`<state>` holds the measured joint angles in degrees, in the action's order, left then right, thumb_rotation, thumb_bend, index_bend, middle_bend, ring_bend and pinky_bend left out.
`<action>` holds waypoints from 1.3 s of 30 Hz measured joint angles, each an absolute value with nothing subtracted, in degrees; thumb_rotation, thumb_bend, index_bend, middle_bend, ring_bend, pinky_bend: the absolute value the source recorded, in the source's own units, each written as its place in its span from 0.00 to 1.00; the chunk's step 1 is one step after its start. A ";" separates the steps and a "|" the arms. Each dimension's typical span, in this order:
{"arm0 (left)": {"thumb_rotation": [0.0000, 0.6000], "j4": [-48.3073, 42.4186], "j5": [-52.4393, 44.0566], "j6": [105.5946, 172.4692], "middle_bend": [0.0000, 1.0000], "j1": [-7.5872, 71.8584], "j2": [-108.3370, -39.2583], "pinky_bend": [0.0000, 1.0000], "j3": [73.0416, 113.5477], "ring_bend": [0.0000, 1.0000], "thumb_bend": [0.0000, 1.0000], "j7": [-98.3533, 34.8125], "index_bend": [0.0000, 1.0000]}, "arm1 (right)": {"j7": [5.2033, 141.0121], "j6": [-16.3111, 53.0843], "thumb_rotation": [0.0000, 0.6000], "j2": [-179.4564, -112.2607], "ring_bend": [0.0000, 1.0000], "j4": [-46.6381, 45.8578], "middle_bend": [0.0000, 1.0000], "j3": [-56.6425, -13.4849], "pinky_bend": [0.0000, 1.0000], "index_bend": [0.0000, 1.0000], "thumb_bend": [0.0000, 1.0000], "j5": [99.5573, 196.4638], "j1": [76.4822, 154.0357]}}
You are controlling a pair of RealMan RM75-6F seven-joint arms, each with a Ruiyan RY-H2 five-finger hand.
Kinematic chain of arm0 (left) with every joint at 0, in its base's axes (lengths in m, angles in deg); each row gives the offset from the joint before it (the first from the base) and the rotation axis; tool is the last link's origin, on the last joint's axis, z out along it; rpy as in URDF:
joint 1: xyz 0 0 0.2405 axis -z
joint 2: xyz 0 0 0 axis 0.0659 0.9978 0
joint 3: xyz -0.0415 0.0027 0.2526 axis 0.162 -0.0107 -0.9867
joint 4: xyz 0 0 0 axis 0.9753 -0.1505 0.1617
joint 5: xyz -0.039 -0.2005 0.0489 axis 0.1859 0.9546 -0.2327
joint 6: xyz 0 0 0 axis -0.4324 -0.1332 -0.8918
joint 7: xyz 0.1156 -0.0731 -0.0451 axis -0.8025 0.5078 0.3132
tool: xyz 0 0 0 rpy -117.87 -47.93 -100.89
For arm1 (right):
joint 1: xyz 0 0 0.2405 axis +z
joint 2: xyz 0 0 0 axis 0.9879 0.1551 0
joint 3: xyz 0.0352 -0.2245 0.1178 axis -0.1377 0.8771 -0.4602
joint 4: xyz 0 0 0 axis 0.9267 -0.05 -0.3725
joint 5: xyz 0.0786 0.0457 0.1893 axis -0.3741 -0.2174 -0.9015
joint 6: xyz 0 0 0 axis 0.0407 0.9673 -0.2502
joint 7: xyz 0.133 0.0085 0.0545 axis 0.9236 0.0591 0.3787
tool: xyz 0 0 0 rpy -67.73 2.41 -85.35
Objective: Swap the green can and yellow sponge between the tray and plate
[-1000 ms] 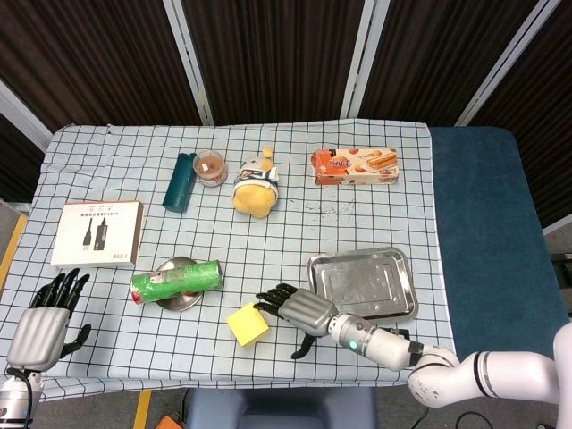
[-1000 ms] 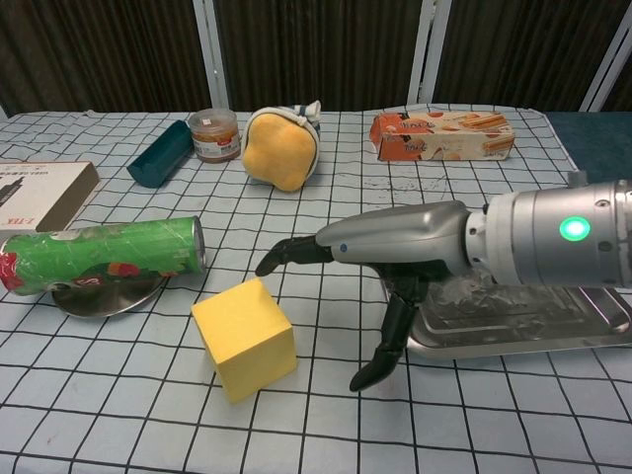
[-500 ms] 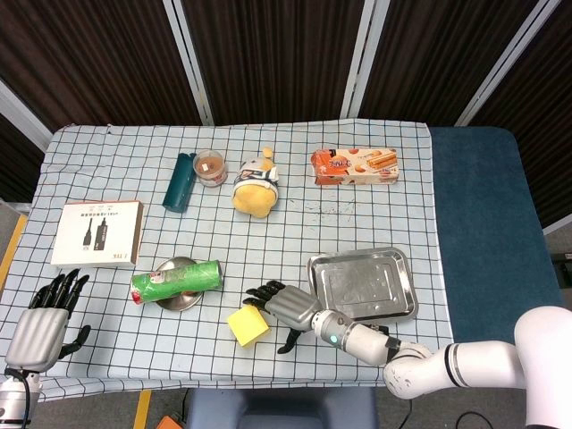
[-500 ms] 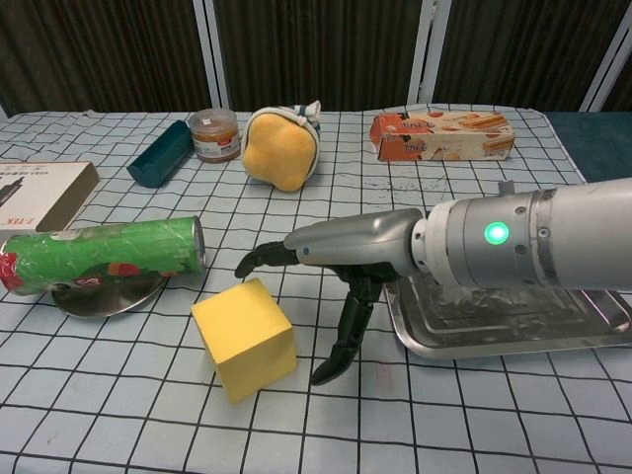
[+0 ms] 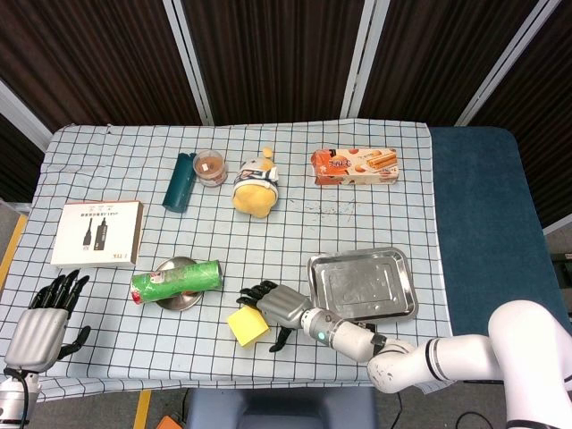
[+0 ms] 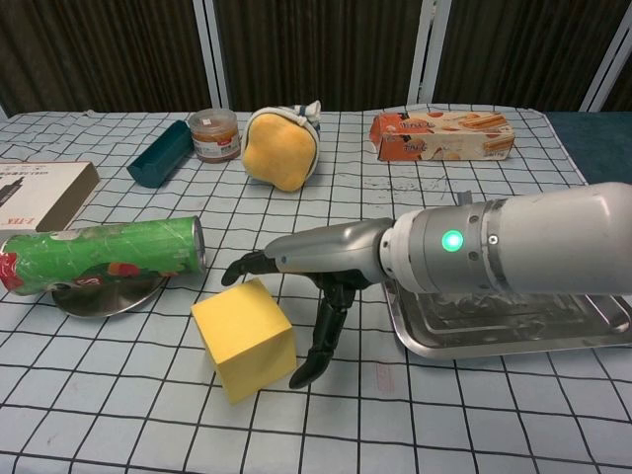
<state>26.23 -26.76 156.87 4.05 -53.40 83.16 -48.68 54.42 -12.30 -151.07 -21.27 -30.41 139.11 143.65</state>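
Observation:
The yellow sponge (image 5: 248,324) (image 6: 244,338) is a cube standing on the checked cloth between the plate and the tray. Across the small metal plate (image 5: 181,300) (image 6: 99,294) lies the green can (image 5: 177,281) (image 6: 104,255) on its side. The steel tray (image 5: 362,283) (image 6: 513,321) to the right holds nothing. My right hand (image 5: 273,304) (image 6: 306,276) reaches in at the sponge's right side, its fingers (image 6: 242,265) spread past the far top edge and its thumb (image 6: 318,341) hanging by the near right corner; it grips nothing. At the front left table edge my left hand (image 5: 40,326) is open, fingers apart.
A white product box (image 5: 98,232) lies at the left. Along the back stand a teal container (image 5: 179,181), a small jar (image 5: 211,167), a yellow plush toy (image 5: 256,183) and an orange biscuit box (image 5: 354,166).
My right hand has slid left from beside the tray until its fingers and thumb bracket the sponge. The sponge, the can and my left hand have not moved.

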 measured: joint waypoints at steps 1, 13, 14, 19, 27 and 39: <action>1.00 26.33 -26.68 156.67 0.00 4.04 -53.25 0.15 83.15 0.00 0.36 -48.69 0.00 | 54.03 -12.19 1.00 -151.25 0.00 -21.18 0.07 -30.36 0.04 0.35 0.06 139.43 143.75; 1.00 26.90 -26.34 155.61 0.00 3.86 -52.38 0.15 83.42 0.00 0.36 -48.12 0.00 | 54.60 -4.55 1.00 -154.87 0.00 -19.91 0.15 -29.89 0.10 0.66 0.06 145.78 141.41; 1.00 26.95 -26.32 155.47 0.00 3.88 -52.35 0.15 83.41 0.00 0.36 -48.17 0.00 | 54.50 -3.73 1.00 -154.90 0.00 -19.93 0.15 -29.89 0.10 0.66 0.06 146.49 141.05; 1.00 27.24 -26.31 154.89 0.00 3.94 -52.11 0.15 83.36 0.00 0.36 -48.39 0.00 | 55.34 -0.14 1.00 -152.65 0.00 -22.09 0.15 -30.30 0.10 0.66 0.06 148.94 139.07; 1.00 27.44 -25.99 155.33 0.00 3.58 -51.81 0.15 83.86 0.00 0.36 -48.00 0.00 | 55.61 5.67 1.00 -140.75 0.00 -30.16 0.15 -29.89 0.11 0.62 0.06 150.04 133.94; 1.00 27.33 -25.95 155.62 0.00 3.27 -51.85 0.16 84.35 0.00 0.36 -47.14 0.00 | 67.09 8.93 1.00 -130.23 0.00 -26.16 0.14 -23.28 0.11 0.45 0.06 157.66 122.81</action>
